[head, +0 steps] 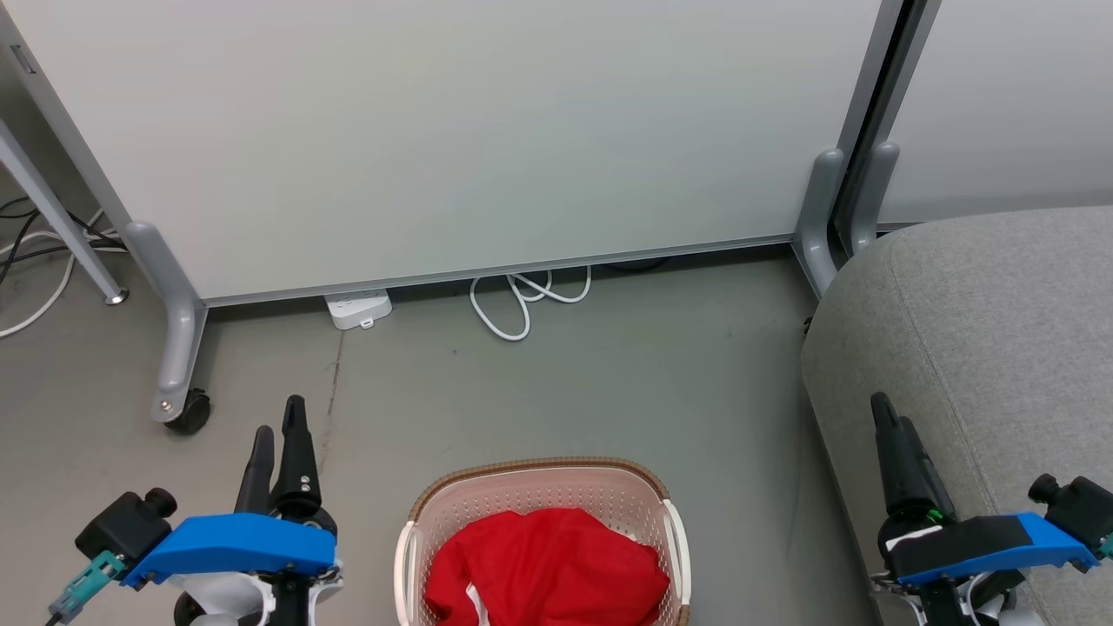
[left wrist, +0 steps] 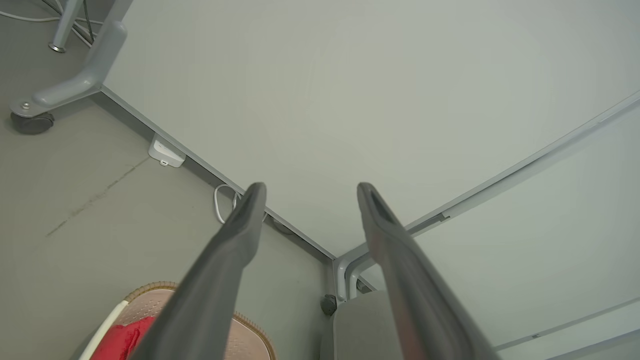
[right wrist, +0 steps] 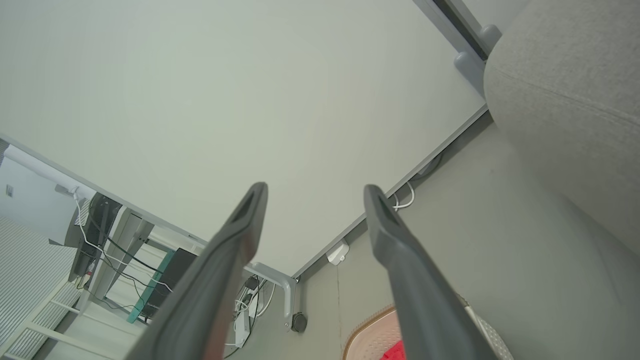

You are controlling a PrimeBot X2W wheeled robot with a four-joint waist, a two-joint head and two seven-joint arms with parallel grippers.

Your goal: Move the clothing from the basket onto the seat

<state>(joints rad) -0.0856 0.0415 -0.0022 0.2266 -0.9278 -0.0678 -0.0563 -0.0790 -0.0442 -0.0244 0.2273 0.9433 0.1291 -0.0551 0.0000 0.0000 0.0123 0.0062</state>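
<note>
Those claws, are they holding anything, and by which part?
Nothing is held. The left gripper and right gripper both stand open and empty; the clothing lies in the basket.

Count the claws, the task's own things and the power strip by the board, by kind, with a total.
Claws: 2, left claw and right claw, both open
Basket: 1
Red clothing heap: 1, garments inside cannot be counted
Grey seat: 1
White power strip: 1
Total: 6
</note>
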